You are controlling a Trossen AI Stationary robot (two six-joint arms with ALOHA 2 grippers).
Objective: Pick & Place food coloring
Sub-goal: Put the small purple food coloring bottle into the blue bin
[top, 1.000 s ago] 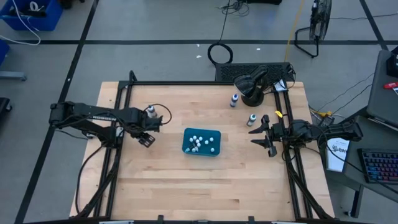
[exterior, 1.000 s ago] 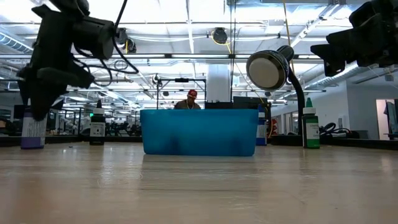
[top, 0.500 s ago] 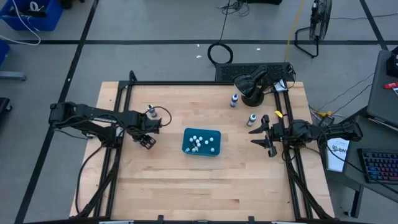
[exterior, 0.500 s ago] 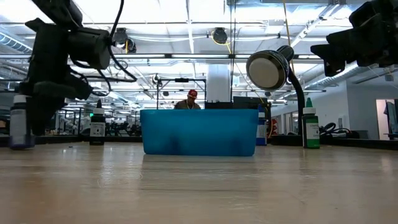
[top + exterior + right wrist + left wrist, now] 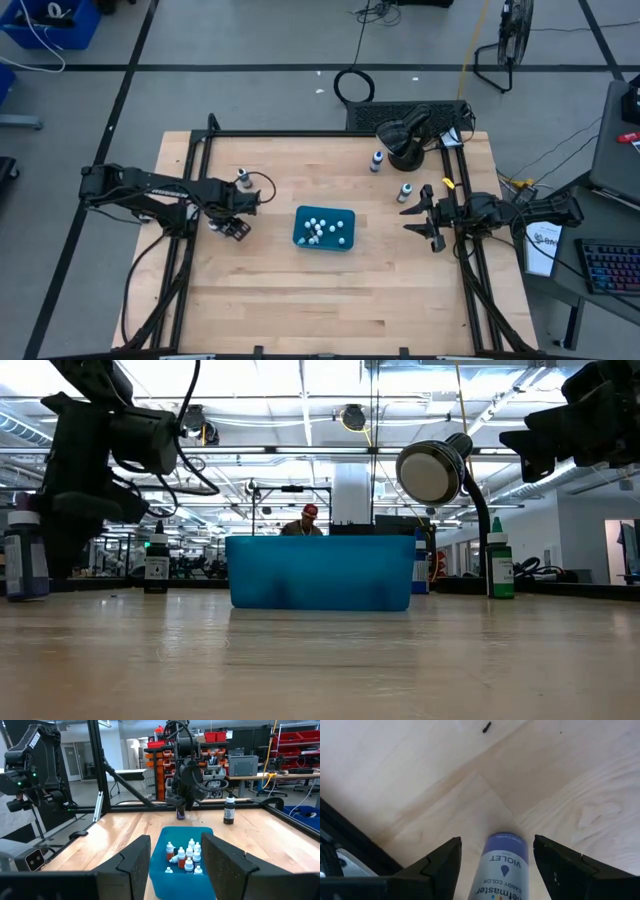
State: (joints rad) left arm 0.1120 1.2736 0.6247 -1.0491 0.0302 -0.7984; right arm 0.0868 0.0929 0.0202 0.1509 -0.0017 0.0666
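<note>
One violet candy-color bottle (image 5: 505, 865) between open fingers, left gripper (image 5: 232, 226); right gripper (image 5: 424, 218) apart, empty. Three more tall bottles stand; teal tray (image 5: 323, 240) holds droppers.

Tray (image 5: 325, 228) mid-table, apparently open board (image 5: 300, 300) around

We see only the lower half of the violet bottle (image 5: 502, 870) before the frame's edge cuts it off. Beyond the teal tray (image 5: 320, 572), a person (image 5: 308, 520) shows only head and shoulders.
</note>
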